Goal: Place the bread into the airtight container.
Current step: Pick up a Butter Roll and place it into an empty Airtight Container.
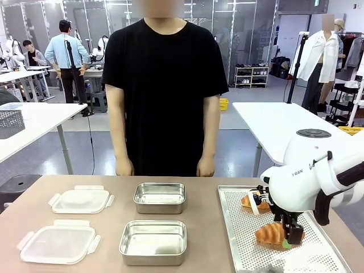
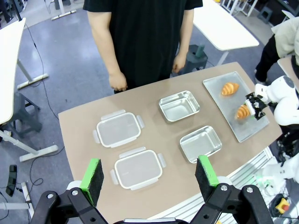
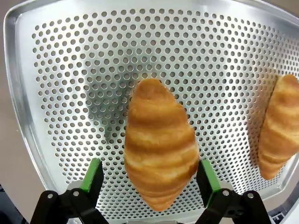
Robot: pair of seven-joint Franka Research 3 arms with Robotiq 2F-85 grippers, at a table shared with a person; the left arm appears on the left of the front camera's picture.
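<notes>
Your left gripper [image 2: 148,173] hangs open, high up and well apart from the bread. The far rectangular steel container [image 1: 160,197] and the near steel container [image 1: 153,242] are both empty. Your right gripper [image 3: 150,179] is nearer and gapes wide. The golden striped croissant [image 3: 159,149] lies between its pads on the perforated metal tray [image 3: 70,56], long axis pointing away along the fingers.

perforated metal tray [image 1: 238,227] at four o'clock on the brown table [image 1: 200,230]; person in black [image 1: 165,85] standing at twelve o'clock.
</notes>
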